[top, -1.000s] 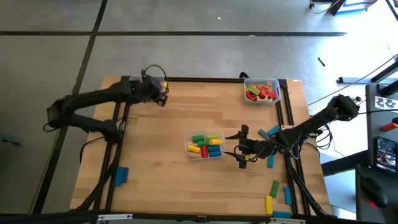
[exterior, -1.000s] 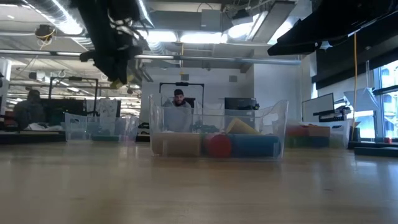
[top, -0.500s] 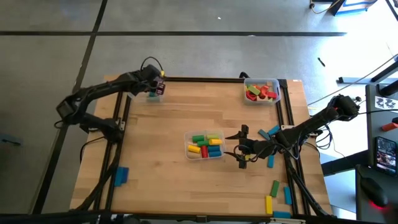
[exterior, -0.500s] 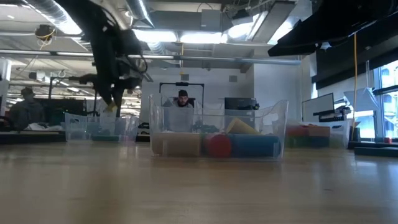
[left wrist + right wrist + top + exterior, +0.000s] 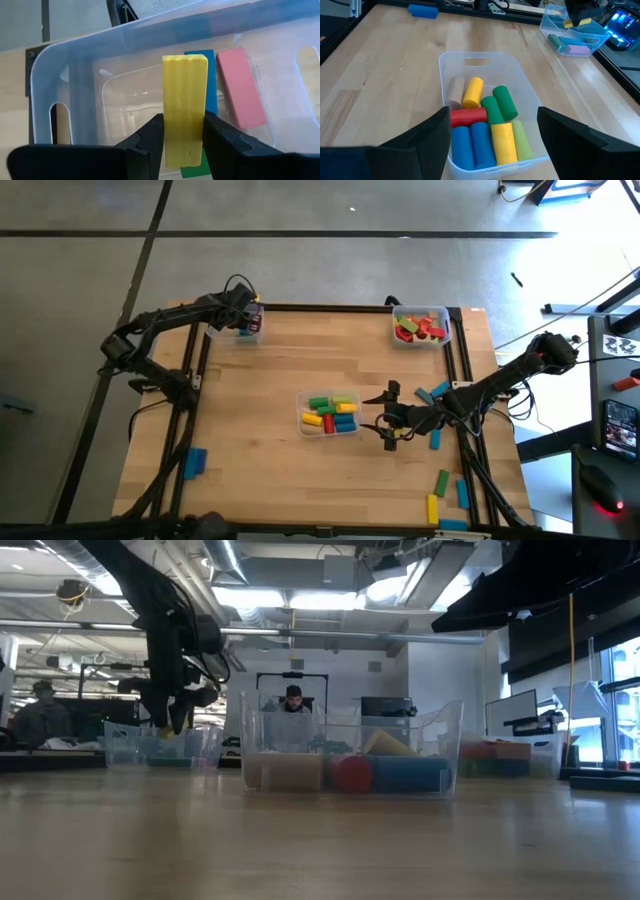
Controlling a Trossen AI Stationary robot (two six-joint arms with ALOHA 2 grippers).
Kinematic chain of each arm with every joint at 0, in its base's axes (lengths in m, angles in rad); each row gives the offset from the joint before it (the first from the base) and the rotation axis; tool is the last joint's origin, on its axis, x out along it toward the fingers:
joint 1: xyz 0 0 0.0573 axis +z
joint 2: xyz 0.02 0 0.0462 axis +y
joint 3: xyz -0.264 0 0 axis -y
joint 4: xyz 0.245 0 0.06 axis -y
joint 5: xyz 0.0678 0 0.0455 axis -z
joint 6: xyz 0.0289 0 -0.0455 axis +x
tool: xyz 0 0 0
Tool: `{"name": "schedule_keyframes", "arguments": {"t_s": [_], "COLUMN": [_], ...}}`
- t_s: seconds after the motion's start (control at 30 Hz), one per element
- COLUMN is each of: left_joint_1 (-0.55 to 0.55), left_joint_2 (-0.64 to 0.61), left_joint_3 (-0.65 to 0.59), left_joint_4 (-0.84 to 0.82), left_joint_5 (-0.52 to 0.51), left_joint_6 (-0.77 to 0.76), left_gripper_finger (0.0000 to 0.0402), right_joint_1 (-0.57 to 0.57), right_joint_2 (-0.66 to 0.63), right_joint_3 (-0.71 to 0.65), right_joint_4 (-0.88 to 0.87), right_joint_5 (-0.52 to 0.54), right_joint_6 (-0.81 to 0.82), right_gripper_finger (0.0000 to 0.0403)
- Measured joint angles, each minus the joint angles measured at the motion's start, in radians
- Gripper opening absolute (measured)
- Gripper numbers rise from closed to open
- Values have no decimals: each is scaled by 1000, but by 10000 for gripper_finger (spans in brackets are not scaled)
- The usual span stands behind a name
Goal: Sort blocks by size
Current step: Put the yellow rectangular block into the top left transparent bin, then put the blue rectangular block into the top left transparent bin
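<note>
The left gripper [image 5: 183, 137] is pinching a long yellow bar [image 5: 184, 107] between its two dark fingers [image 5: 150, 140], holding it roughly level over a clear plastic bin [image 5: 65, 60] at the table's far left corner. Inside that bin a pink flat piece [image 5: 241, 87] and a blue piece [image 5: 210, 82] are lying side by side; something green is peeking out under the yellow bar, mostly hidden by it. The left arm [image 5: 165, 325] is reaching along the table's far edge, bent at the elbow.

The right gripper [image 5: 392, 418] is hanging with its fingers spread wide and holding nothing, just beside the middle bin [image 5: 480, 62], which is carrying short round stubs [image 5: 485, 127] in red, yellow, green and blue. A third bin [image 5: 421, 326] at the far right corner is holding red and green pieces. Loose blocks [image 5: 440, 480] are lying on the wooden table [image 5: 280, 370] near the right arm, and a blue one [image 5: 194, 463] at the near left.
</note>
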Motion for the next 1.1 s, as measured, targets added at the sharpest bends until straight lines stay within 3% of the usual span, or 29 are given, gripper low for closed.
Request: {"name": "schedule_keyframes", "arguments": {"t_s": [0.4, 0.77, 1.1], "left_joint_1": [1, 13, -98], "left_joint_2": [0, -1, -157], "left_joint_3": [0, 0, 52], "left_joint_4": [-10, -41, -173], "left_joint_5": [45, 72, 105], "left_joint_6": [116, 143, 169], "left_gripper_finger": [115, 216, 223], "right_joint_1": [0, 0, -1], "right_joint_2": [0, 0, 0], "right_joint_3": [0, 0, 0], "right_joint_4": [-4, -8, -8], "right_joint_5": [0, 0, 0], "right_joint_6": [0, 0, 0], "right_gripper_finger": [285, 285, 285]}}
